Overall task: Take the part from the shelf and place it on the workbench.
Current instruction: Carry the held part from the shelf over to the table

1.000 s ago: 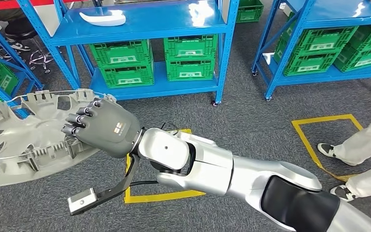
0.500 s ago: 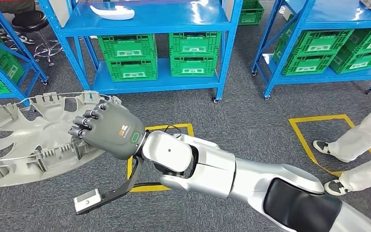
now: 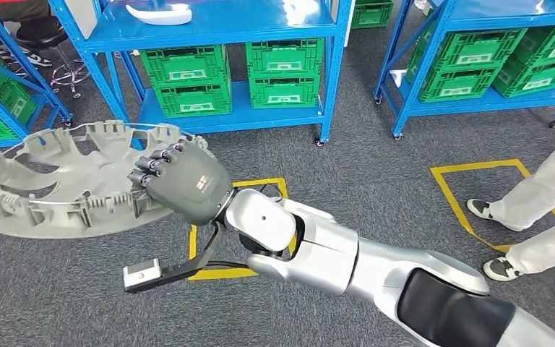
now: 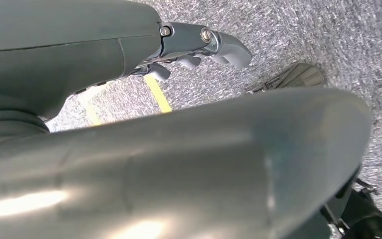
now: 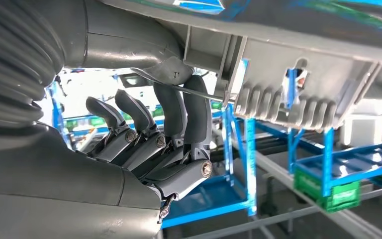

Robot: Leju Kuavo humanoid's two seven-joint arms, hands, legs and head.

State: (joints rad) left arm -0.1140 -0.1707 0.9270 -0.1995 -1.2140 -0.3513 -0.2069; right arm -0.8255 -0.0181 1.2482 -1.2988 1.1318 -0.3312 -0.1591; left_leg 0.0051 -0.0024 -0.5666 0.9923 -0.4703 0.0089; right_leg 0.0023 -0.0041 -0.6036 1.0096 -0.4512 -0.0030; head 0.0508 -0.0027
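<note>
Right arm (image 3: pixel 347 260) crosses the frame from the lower right; its shoulder end is cut off by the picture edge. Right hand (image 3: pixel 184 181) grips the near rim of the part (image 3: pixel 65 188), a large grey round ribbed cover held tilted above the grey carpet. Fingers (image 5: pixel 194 114) curl up against the ribbed rim, thumb (image 5: pixel 129 45) lying along its other face; the contact line itself is partly hidden by the hand's back in the head view.

Left hand (image 4: pixel 144 50): seen close from its wrist camera, fingers bent over the carpet with nothing in them; a grey body part in front hides much of it, so how far they close cannot be told.

Beyond the part: two yellow tape squares (image 3: pixel 477 195) on the floor, one partly covered by the arm. A person's two legs (image 3: pixel 535 217) stand at the other.

Farther off, blue shelving (image 3: pixel 224 43) with four green crates (image 3: pixel 188 76) counted on its lower shelves; one white curved piece (image 3: pixel 159 13) on top. More crates on neighbouring racks, partly out of frame.
</note>
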